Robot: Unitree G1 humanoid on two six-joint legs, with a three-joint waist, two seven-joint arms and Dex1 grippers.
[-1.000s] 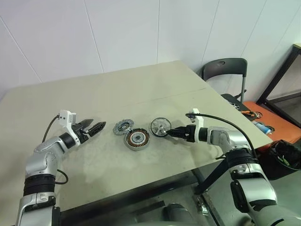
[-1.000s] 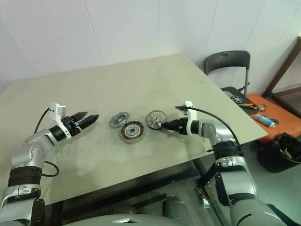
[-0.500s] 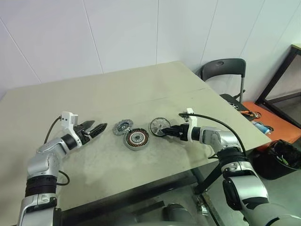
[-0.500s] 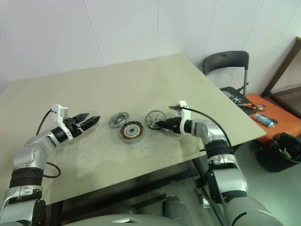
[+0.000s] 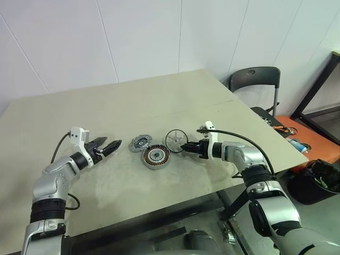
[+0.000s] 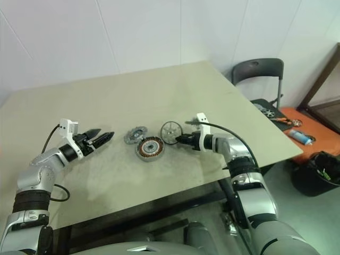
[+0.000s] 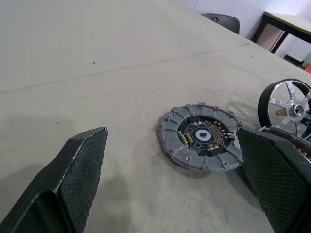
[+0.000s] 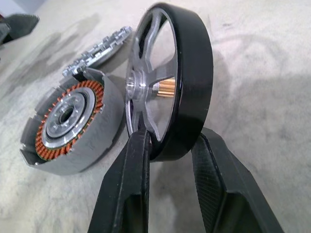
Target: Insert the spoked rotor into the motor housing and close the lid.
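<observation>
A: While the right claw (image 5: 183,147) sits at the middle of the beige table (image 5: 106,101), what is in it?

B: Its 2 black fingers are pinched on the spoked rotor (image 5: 173,139), a wheel with a thick black rim, silver spokes and a brass-coloured hub. 1 finger (image 8: 130,165) lies against the spoked face and the other against the far side of the rim.

A: How does the wheel stand?

B: On edge, nearly upright, with the spoked face turned towards the motor housing (image 5: 155,156). I cannot tell whether its lowest edge touches the table.

A: And the housing?

B: It is a round, shallow silver-walled cup with a ring of copper-coloured windings and a metal centre, lying flat with the open side up. It is just beside the wheel, on the robot's left of it and a little nearer the robot. From the right wrist the 2 look almost in contact, though I cannot make out whether they touch.

A: Anything else?

B: A flat grey metal disc with a notched rim and a dark centre (image 5: 140,142) lies just behind the housing, to its left.

A: The left claw (image 5: 112,145)?

B: Spread wide and empty, low over the table. It points at the grey disc from the left, near it but apart.
</observation>
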